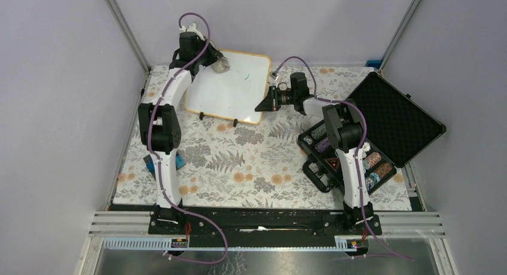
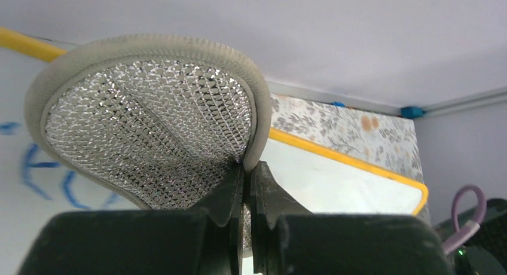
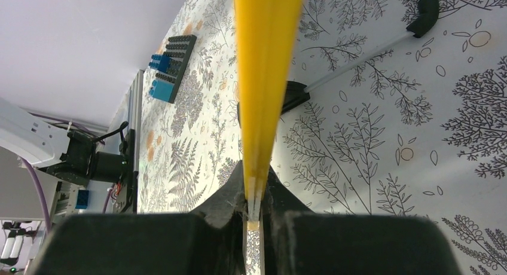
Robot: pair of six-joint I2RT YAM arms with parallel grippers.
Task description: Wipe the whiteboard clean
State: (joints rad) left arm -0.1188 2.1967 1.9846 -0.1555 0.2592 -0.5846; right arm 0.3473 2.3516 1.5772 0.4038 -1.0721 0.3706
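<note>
The whiteboard (image 1: 230,88), white with an orange-yellow frame and two black feet, stands tilted at the back of the table. My left gripper (image 1: 216,61) is shut on a grey-rimmed silver mesh pad (image 2: 149,116) and holds it at the board's top left corner. Blue handwriting (image 2: 42,176) shows on the board beside the pad in the left wrist view. My right gripper (image 1: 263,101) is shut on the board's right edge; the yellow frame (image 3: 263,78) runs edge-on between its fingers in the right wrist view.
An open black foam-lined case (image 1: 382,128) with small parts lies at the right. A dark plate with blue bricks (image 1: 160,162) lies near the left arm's base, also in the right wrist view (image 3: 170,69). A floral cloth (image 1: 251,161) covers the table.
</note>
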